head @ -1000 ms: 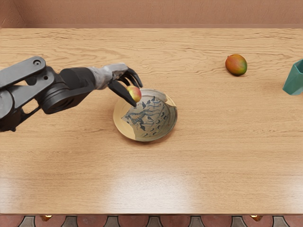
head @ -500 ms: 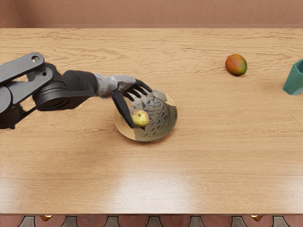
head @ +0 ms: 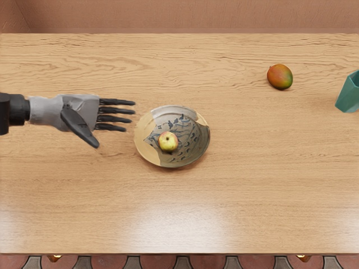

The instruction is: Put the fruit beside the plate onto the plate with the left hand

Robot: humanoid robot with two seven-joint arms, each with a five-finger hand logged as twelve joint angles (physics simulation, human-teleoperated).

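A small yellow-red apple (head: 168, 141) lies in the middle of the patterned plate (head: 193, 122) near the table's centre. My left hand (head: 106, 120) is to the left of the plate, apart from it, with its fingers stretched out flat and holding nothing. Its grey forearm comes in from the left edge. The right arm does not show.
A red-green mango (head: 279, 76) lies on the wooden table (head: 179, 213) at the back right. A teal cup (head: 350, 92) stands at the right edge, partly cut off.
The left hand let go of the apple over the plate and drew back to the left with its fingers straightened. The apple now rests on the plate.
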